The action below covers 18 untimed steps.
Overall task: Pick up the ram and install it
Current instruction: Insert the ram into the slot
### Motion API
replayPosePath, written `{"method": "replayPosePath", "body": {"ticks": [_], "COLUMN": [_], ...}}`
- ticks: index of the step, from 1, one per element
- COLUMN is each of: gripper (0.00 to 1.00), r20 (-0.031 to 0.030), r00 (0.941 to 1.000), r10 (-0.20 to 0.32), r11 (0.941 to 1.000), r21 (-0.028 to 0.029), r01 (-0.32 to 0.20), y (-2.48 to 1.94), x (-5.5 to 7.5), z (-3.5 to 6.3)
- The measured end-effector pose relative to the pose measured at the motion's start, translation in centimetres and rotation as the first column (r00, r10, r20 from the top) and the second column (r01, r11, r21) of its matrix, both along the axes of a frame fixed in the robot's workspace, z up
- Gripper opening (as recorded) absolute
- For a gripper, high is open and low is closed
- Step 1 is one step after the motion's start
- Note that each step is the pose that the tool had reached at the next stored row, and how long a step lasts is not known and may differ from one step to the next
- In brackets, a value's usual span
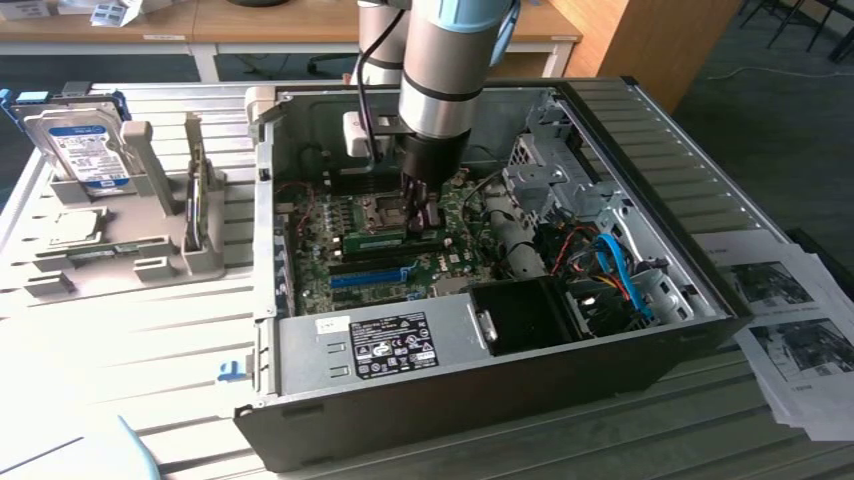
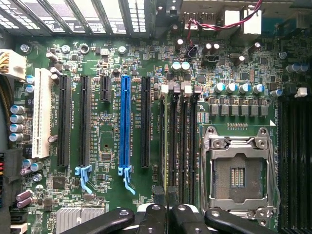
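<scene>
My gripper reaches down into the open computer case, over the motherboard. Its black fingers stand close together, shut on the ram, a thin green stick lying along the memory slots beside the CPU socket. In the wrist view the ram shows edge-on as a narrow strip running away from the fingertips, in line with the slot nearest the black expansion slot. How deep it sits in the slot I cannot tell.
A long blue slot and black expansion slots lie next to the memory slots. The power supply and cables crowd the case front. Outside, a grey fixture holds a hard drive and a second green stick. Papers lie on the exterior view's right.
</scene>
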State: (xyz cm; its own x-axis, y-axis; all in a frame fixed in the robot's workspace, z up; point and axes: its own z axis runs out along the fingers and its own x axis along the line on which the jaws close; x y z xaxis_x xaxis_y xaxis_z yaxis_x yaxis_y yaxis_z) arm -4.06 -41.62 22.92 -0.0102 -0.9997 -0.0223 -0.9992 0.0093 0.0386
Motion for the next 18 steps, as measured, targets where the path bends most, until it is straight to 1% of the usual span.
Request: {"method": "replayPosePath", "body": {"ticks": [12, 18], "gripper": [0.11, 0.11], "r20": [0.0000, 0.0000], "r00": [1.0000, 1.0000], "r10": [-0.001, -0.001], "r11": [1.0000, 1.0000], "r21": [0.0000, -0.0001], "r01": [0.001, 0.001], "y": [0.00, 0.00], "x": [-0.04, -0.05], "z": [-0.01, -0.19]}}
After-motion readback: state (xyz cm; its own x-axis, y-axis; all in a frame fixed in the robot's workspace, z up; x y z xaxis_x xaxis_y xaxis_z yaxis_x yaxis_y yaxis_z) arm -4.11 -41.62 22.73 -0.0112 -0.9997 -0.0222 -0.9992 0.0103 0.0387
